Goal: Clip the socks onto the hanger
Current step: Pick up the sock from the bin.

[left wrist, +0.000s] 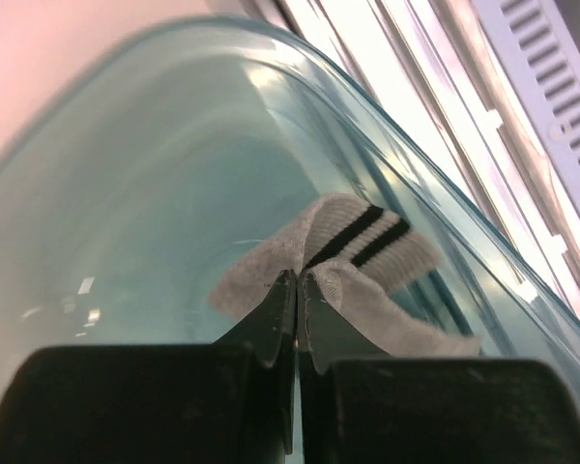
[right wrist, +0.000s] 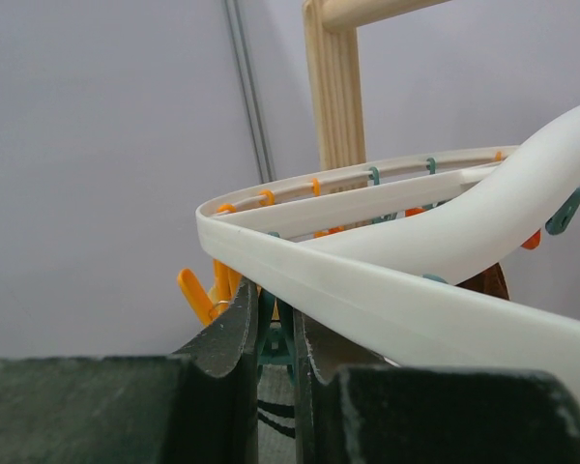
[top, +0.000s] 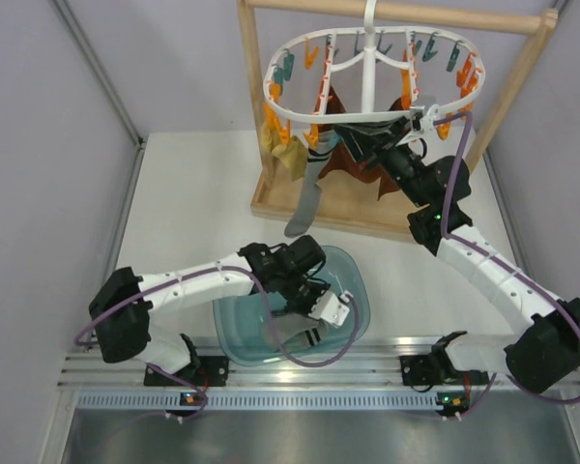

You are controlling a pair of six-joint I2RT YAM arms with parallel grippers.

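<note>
Grey sock (left wrist: 358, 261), striped cuff, is lying in the bottom of the teal basin (left wrist: 126, 145), cuff pointing toward 3 o'clock in the left wrist view. Left hand (left wrist: 297, 280) is clenching on a fold just behind the cuff, jaws meeting with only a thin pinch of fabric between them. Basin is sitting at 6 o'clock on the desk (top: 193, 213), between the two arm bases.

Hanger (top: 369, 77) is hanging from the wooden rack (top: 396, 12) at 12 to 1 o'clock. A yellow sock (top: 288, 159) and a second grey sock (top: 309, 198) are dangling from its 8 o'clock side, brown socks (top: 353, 159) just beside them. Right hand (right wrist: 275, 309) is reaching up under the near rim and clamping a teal clip (right wrist: 275, 343) between its fingers.

Risks, as judged:
- The pinch is looking shallow. The sock may be slipping out on the lift, or dragging over the basin wall and tugging free.
- The right hand is bearing on a free-hanging frame. Any pull could be swinging the hanger and taking the clip off line as the sock is arriving.
- Hanging socks are crowding the approach and could be snagging the left arm.
</note>
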